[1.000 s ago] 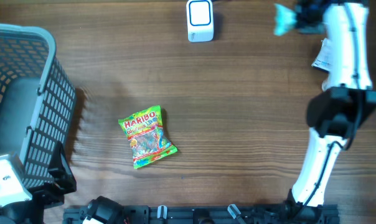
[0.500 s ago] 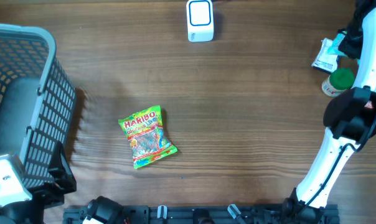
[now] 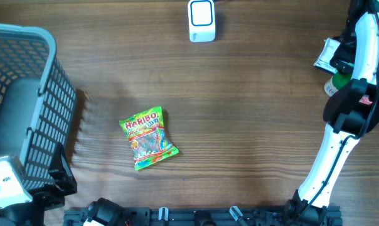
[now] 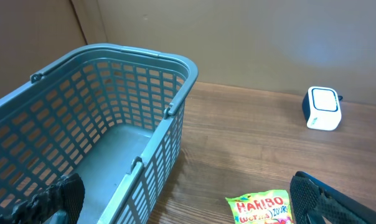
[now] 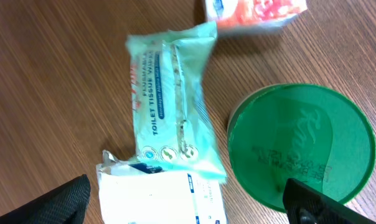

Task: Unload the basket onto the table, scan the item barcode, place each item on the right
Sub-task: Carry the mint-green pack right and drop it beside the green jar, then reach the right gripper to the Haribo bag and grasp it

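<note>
The right hand (image 5: 191, 205) is released, its fingers spread wide and grasping nothing, above a pack of toilet wipes (image 5: 172, 102) that lies flat on the wooden surface (image 3: 252, 125) near its far right edge. The pack's lower end overlaps a white packet (image 5: 160, 196); a green-lidded tub (image 5: 300, 146) stands just beside it and an orange-and-white pack (image 5: 256, 11) lies beyond. The white barcode scanner (image 3: 201, 21) stands at the far edge, well apart from them. A Haribo bag (image 3: 147, 138) lies mid-surface. The left hand (image 4: 191, 202) is likewise open and empty, near the grey-blue basket (image 3: 26, 36) on the left
</note>
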Controlling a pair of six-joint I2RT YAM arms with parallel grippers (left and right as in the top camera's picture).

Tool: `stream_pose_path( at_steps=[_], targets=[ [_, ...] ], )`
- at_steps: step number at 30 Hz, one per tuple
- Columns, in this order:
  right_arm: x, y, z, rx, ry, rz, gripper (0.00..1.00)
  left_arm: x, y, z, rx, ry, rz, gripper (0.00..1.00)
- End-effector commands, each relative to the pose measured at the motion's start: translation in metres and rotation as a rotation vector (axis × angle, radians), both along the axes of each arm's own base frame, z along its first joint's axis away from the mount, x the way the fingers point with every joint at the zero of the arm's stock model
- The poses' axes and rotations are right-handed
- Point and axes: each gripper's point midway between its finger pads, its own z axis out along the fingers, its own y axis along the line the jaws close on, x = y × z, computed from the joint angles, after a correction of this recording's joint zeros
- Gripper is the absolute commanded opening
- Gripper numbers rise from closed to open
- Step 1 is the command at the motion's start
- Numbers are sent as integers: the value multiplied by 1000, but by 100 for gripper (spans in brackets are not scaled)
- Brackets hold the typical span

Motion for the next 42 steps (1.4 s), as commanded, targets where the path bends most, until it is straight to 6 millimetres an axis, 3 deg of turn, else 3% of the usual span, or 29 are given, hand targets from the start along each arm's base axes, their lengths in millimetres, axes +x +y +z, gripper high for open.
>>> stream_pose_path(
  at_steps=[1,4,7,8,10,12,13,15,17,18,19,20,22,26,28,30,31,32,33,35,36,38,40,42],
  targets=[
    [7,16,19,97,-69,59,99,0,1,2,11,-3,4,100],
    [22,61,55,303,-215,216,100,0,1,2,11,-3,4,100],
    [44,122,102,465,-388,586,99,0,1,2,11,-3,4,100],
    [47,140,107,490,-400,700,100,0,1,2,11,-3,4,100],
    [50,200,107,511,-371,982,100,0,1,2,11,-3,4,100],
    [52,253,104,425,-309,1231,100,0,1,2,11,-3,4,100],
    [55,296,101,325,-265,1418,100,0,1,2,11,-3,4,100],
    [51,362,94,207,-204,1694,100,0,1,2,11,-3,4,100],
    [7,447,76,257,-124,1960,99,0,1,2,11,-3,4,100],
    [-12,468,66,290,-79,2018,100,0,1,2,11,-3,4,100],
    [-43,493,48,349,6,2073,100,0,1,2,11,-3,4,100],
    [-80,520,25,420,96,2138,100,0,1,2,11,-3,4,100],
    [-136,562,-21,462,214,2257,100,0,1,2,11,-3,4,100],
    [-210,607,-78,512,286,2359,100,0,1,2,11,-3,4,100],
    [-226,618,-103,452,283,2430,100,0,1,2,11,-3,4,100],
    [-233,610,-126,436,318,2430,100,0,1,2,11,-3,4,100],
    [-237,599,-138,445,355,2416,80,0,1,2,11,-3,4,100],
    [-239,590,-143,449,387,2411,52,0,1,2,11,-3,4,100],
    [-240,581,-144,460,421,2431,4,0,1,2,11,-3,4,100],
    [-241,575,-136,540,429,2418,4,0,1,2,11,-3,4,100],
    [-245,575,-123,675,389,2384,4,0,1,2,11,-3,4,100],
    [-265,592,-74,1209,198,2203,4,0,1,2,11,-3,4,100],
    [-267,592,-9,1711,67,1809,4,0,1,2,11,-3,4,100],
    [-250,578,16,1843,125,1436,4,0,1,2,11,-3,4,100]
  ],
)
